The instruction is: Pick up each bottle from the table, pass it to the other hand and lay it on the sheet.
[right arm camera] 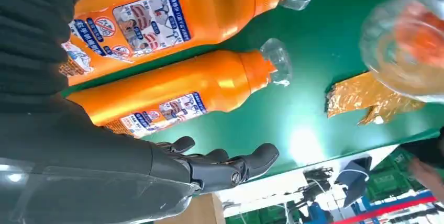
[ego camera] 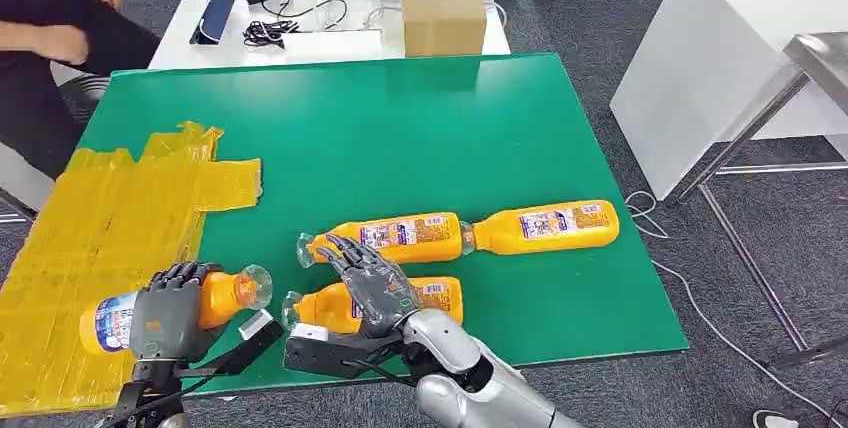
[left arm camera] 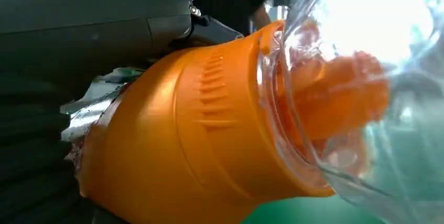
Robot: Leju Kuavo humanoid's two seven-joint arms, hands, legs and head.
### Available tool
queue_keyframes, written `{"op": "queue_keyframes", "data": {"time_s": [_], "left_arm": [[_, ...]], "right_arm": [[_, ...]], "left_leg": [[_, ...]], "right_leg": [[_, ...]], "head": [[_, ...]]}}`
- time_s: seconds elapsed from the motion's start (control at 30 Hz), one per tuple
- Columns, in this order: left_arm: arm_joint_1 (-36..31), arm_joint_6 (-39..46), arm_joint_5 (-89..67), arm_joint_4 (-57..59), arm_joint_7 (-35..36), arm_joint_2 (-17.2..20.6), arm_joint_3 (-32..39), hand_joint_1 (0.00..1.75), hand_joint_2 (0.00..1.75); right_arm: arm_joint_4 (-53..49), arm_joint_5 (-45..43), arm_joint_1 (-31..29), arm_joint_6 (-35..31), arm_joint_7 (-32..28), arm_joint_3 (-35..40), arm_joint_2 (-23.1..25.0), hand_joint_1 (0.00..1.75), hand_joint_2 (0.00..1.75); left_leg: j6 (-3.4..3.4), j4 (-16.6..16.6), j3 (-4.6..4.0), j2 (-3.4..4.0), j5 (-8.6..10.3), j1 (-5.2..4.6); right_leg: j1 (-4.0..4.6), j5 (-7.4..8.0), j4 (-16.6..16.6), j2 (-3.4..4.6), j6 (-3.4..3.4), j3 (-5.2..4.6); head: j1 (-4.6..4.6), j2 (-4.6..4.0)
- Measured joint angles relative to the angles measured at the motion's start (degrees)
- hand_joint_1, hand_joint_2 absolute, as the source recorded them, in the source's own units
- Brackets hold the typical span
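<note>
- Orange bottle (ego camera: 170, 310) sits gripped in my left robot hand (ego camera: 165, 321), fingers wrapped round its body, over the near edge of the yellow sheet (ego camera: 95, 238)
- Right robot hand (ego camera: 370, 283) hovers spread and empty above three bottles (ego camera: 455, 235) lying on the green bench (ego camera: 400, 128)
- I judge the pass done; next I lower and lay it flat on the sheet

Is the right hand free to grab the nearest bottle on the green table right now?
Probably yes: the right hand is open above the nearest bottle, nothing lies between them.
</note>
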Motion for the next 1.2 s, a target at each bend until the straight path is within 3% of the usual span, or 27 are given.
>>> {"op": "queue_keyframes", "data": {"time_s": [0.1, 0.13, 0.17, 0.3, 0.4, 0.53, 1.0, 1.13, 1.2], "left_arm": [[-0.2, -0.7, -1.5, 1.1, 0.7, 0.7, -0.7, 1.75, 1.75], [-0.3, -0.7, -1.8, 1.4, 0.8, 0.8, -0.8, 0.00, 1.75], [-0.3, -0.8, -1.9, 1.7, 0.8, 1.0, -1.0, 0.00, 0.00], [-0.6, -1.7, -4.9, 3.2, 2.9, 1.8, -1.2, 0.00, 0.00], [-1.8, -2.2, -10.8, 5.0, 16.0, 4.2, -3.7, 0.00, 0.00], [-2.8, -0.2, -10.9, 7.0, 20.5, 7.3, -7.0, 0.00, 0.00], [-3.0, -0.2, -10.9, 9.2, 18.4, 8.8, -8.5, 0.00, 0.00], [-1.7, -0.1, -7.4, 8.3, 11.9, 8.0, -6.6, 0.00, 0.00], [-0.4, -0.5, 4.1, 5.8, 4.5, 6.5, -4.7, 0.00, 0.00]], "right_arm": [[0.1, 0.0, -0.1, 0.2, 0.0, 0.1, 0.3, 0.00, 1.75], [0.1, 0.0, -0.2, 0.2, 0.0, 0.1, 0.4, 0.00, 1.75], [0.1, 0.0, -0.2, 0.2, 0.0, 0.1, 0.4, 0.00, 1.75], [0.3, 0.0, -0.4, 0.8, 0.0, 0.2, 0.5, 0.00, 1.75], [0.7, -0.3, -0.9, 2.1, 0.6, 0.4, 0.7, 0.00, 1.75], [1.3, 1.1, -0.8, 2.3, 2.8, 1.0, 0.9, 0.00, 1.75], [4.0, 4.8, -0.6, 5.1, 5.7, 2.2, 1.2, 0.00, 1.75], [4.5, 6.6, -0.4, 6.0, 6.8, 2.3, 0.9, 0.00, 1.75], [4.5, 7.9, 0.3, 6.2, 7.5, 2.3, 0.5, 0.00, 1.75]], "left_leg": [[0.00, 0.0, -0.01, 0.01, 0.00, 0.00], [0.00, 0.0, -0.01, 0.01, 0.00, 0.01], [0.00, 0.0, -0.01, 0.00, 0.00, 0.01], [0.00, 0.0, -0.01, 0.00, 0.00, 0.01], [-0.01, 0.0, -0.01, 0.00, 0.01, 0.04], [-0.04, 0.0, -0.01, -0.01, 0.03, 0.05], [-0.05, 0.0, -0.03, -0.02, 0.03, 0.04], [-0.05, 0.0, -0.02, -0.01, 0.03, 0.05], [-0.05, 0.0, -0.03, -0.02, 0.03, 0.05]], "right_leg": [[0.00, 0.00, 0.0, 0.01, 0.00, -0.01], [0.00, 0.00, 0.0, 0.01, 0.00, -0.01], [0.00, 0.00, 0.0, 0.00, 0.00, -0.01], [0.01, 0.00, 0.0, 0.01, 0.00, -0.01], [0.01, 0.00, 0.0, 0.00, 0.00, 0.00], [0.02, 0.00, 0.0, 0.00, 0.00, 0.00], [0.04, 0.00, 0.0, -0.02, -0.01, 0.00], [0.04, 0.00, 0.0, -0.01, -0.01, -0.02], [0.04, -0.01, 0.0, -0.02, -0.01, -0.03]], "head": [[0.00, 0.00], [-0.02, 0.00], [0.00, 0.00], [0.00, 0.00], [0.00, 0.00], [0.00, 0.00], [0.00, 0.00], [-0.02, 0.00], [0.00, 0.00]]}}
